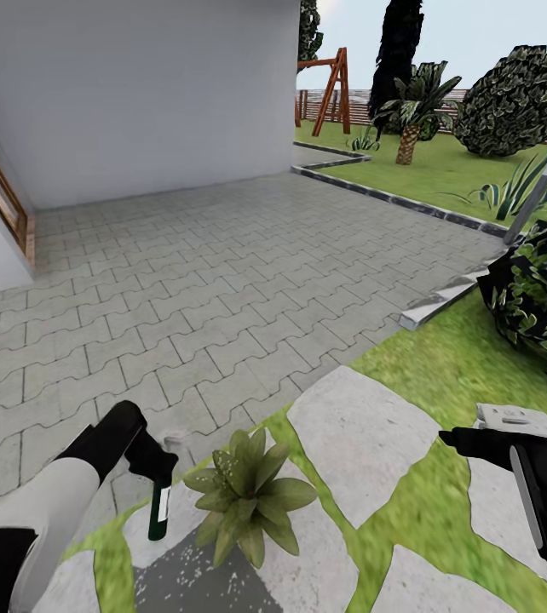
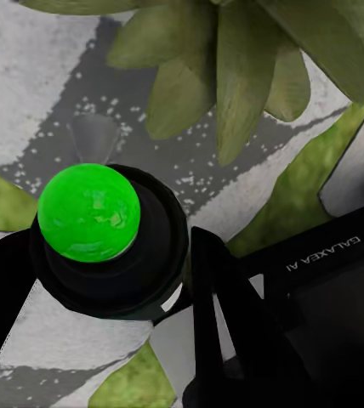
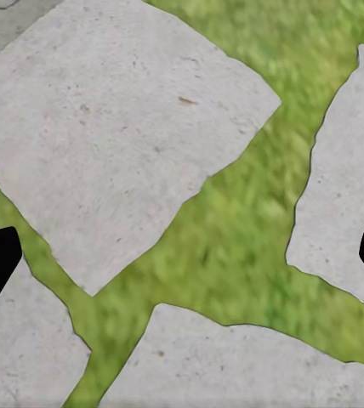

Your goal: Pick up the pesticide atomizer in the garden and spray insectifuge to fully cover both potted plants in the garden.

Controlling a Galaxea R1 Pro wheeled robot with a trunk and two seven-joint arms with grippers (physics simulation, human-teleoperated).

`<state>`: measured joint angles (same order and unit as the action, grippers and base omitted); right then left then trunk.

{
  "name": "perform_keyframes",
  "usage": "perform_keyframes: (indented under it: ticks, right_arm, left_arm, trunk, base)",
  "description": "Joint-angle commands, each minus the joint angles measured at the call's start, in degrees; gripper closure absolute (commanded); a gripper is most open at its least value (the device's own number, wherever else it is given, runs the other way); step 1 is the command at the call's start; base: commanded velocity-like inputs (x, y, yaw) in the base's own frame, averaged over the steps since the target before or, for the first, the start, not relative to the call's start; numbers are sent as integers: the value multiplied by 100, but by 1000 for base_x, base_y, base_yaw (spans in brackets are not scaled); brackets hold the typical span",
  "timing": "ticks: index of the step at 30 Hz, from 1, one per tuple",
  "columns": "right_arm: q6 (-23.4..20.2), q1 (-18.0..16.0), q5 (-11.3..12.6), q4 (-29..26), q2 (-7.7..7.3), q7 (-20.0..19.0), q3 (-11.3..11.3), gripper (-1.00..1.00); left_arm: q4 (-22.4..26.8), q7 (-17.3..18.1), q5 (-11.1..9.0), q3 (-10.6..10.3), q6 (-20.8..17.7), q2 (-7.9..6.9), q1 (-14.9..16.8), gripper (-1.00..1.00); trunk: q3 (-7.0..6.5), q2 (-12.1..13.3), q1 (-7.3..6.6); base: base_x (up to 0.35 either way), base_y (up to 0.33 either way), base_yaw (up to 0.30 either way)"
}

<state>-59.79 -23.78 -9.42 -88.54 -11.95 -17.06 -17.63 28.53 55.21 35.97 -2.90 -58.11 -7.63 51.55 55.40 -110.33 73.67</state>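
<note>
One potted plant, one pesticide atomizer clamped upright in the left tool beside it, right tool spread apart, empty

Dark green atomizer, white label; button bright green.

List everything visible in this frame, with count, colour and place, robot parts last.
pesticide atomizer: one, dark green, white label, held upright beside the plant.
potted plant: one, green rosette, on a wet stepping stone.
stepping stones: several, pale grey, set in grass.
paving: grey, beside the white wall.
palm: one, on the far lawn.
bollard: one, grey, at the lawn edge.
left end effector: black, shut on the atomizer.
right end effector: black, open over stones.
</note>
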Motion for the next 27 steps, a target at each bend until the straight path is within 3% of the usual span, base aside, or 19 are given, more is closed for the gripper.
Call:
perform_keyframes:
  ticks: [1, 4, 9, 12, 14, 16, 19, 27]
  right_arm:
    - [-21, -4, -60, -6, 0, -56, -3, -100]
    - [-21, -4, -62, -6, 0, -56, -3, -100]
    - [-21, -4, -60, -6, 0, -52, -3, -100]
    - [-21, -4, -62, -6, 0, -55, -3, -100]
    - [-21, -4, -62, -6, 0, -55, -3, -100]
    - [-21, -4, -65, -6, 0, -53, -3, -100]
    - [-21, -4, -62, -6, 0, -56, -3, -100]
    - [-21, -4, -66, -6, 0, -55, -3, -100]
  left_arm:
    - [3, 49, 35, -27, -28, -9, 64, 100]
    - [-10, 107, 7, -22, -44, -7, 171, 100]
    - [-127, 745, 9, -44, -39, 15, 230, 100]
    - [-166, 803, 10, -116, -37, 25, 231, 100]
    - [-267, 936, 6, -603, -26, 62, 230, 100]
    - [-298, 1150, 8, -938, -17, 86, 227, 100]
    - [-322, 1470, 16, -1258, -5, 97, 224, 100]
    - [-330, 1577, 29, -1507, 2, 91, 215, 100]
  trunk:
    - [5, -2, -1]
    - [5, -2, -1]
    - [5, -2, -1]
    - [5, -2, -1]
    - [5, -2, -1]
    - [5, -2, -1]
    - [5, -2, -1]
    - [5, -2, -1]
  base:
    - [0, 0, 0]
    - [0, 0, 0]
    - [0, 0, 0]
    - [0, 0, 0]
    - [0, 0, 0]
    - [0, 0, 0]
    - [0, 0, 0]
    - [0, 0, 0]
